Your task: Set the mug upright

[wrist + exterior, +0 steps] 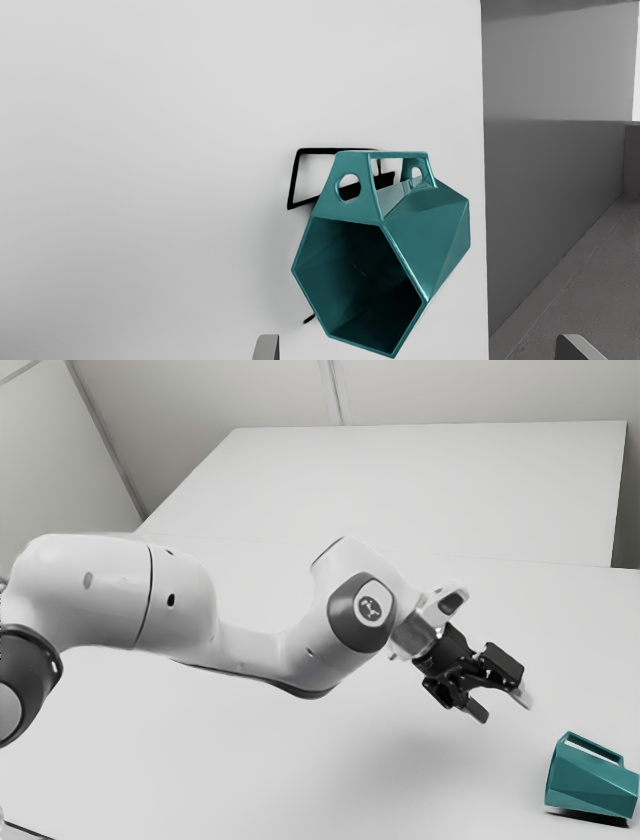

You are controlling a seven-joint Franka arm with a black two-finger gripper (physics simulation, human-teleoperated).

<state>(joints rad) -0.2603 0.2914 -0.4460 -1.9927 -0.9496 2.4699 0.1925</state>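
The gripper (503, 706) is spread and empty, likely to make room for the mug (590, 785), which lies sideways at its four o'clock in the exterior view, mouth towards the gripper.

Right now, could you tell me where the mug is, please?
The mug lies on its side on the table at the exterior view's lower right, beyond and below my open gripper.

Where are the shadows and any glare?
Exterior view: a soft shadow on the white table below the black two-finger gripper, a dark one under the teal faceted mug. Wrist view: hard-edged black shadow beside the mug, bright glints on its rim.
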